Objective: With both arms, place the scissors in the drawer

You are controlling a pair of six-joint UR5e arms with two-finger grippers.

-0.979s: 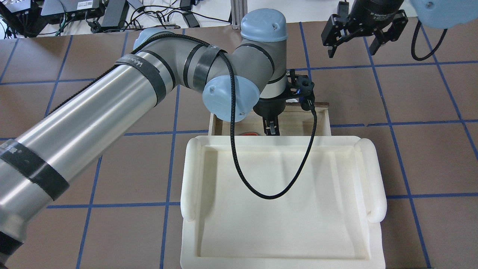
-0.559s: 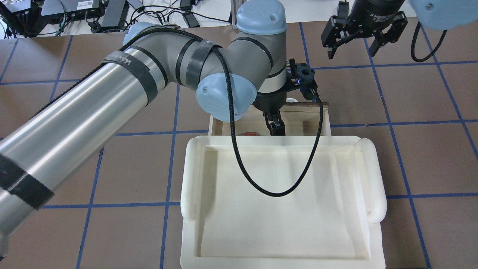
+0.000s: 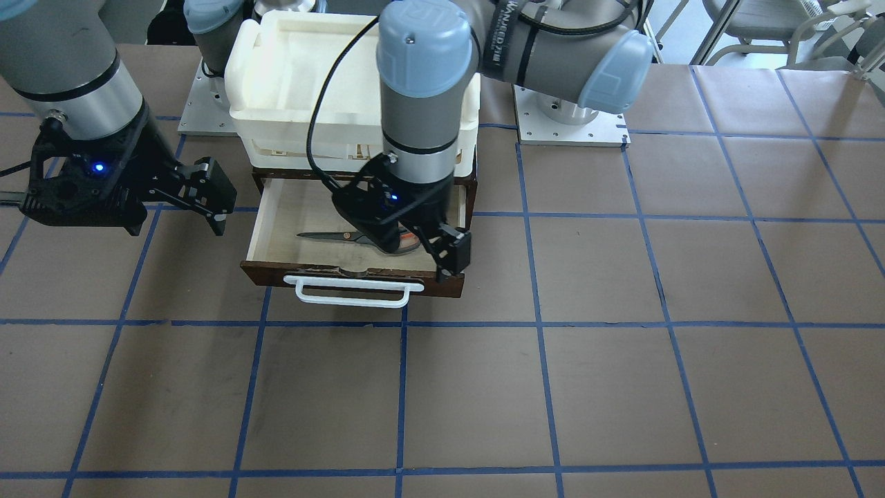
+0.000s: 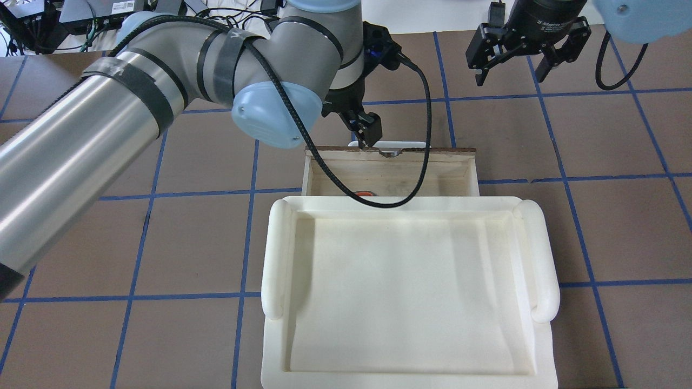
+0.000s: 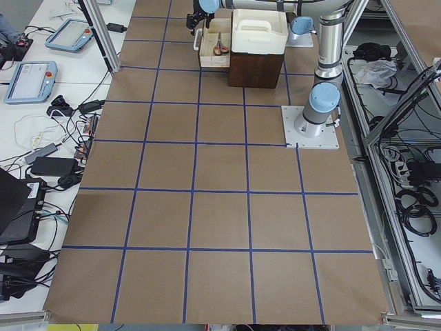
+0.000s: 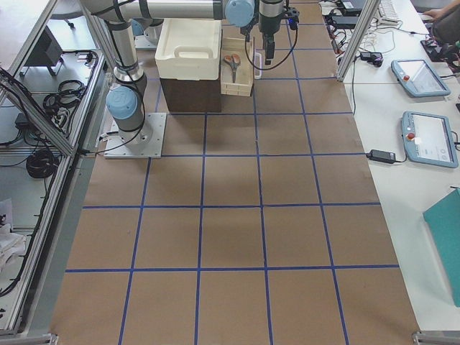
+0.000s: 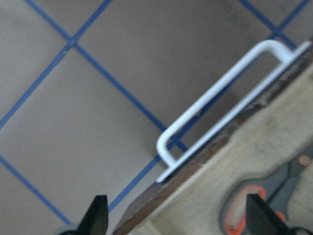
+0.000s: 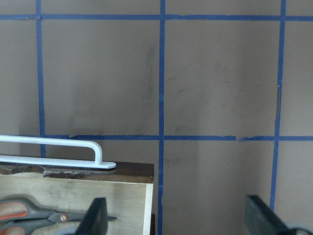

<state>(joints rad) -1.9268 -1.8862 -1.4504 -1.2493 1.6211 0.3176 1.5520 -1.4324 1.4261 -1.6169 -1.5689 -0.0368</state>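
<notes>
- Scissors (image 3: 337, 236) flat inside the open drawer (image 3: 276, 207), untouched.
- Left gripper (image 7: 178, 218) spread wide, empty, above the drawer's front edge near the white handle (image 3: 352, 291).
- Right gripper (image 4: 509, 73) spread, empty, off beside the drawer.

The left arm reaches in bent at the elbow, its wrist pointing straight down. The left gripper (image 4: 366, 131) hangs over the front edge of the drawer (image 3: 290, 211), fingers spread wide and holding nothing. The right gripper (image 4: 511, 56) hovers clear of the drawer, off its front corner on the robot's right, its fingers also spread and empty.
</notes>
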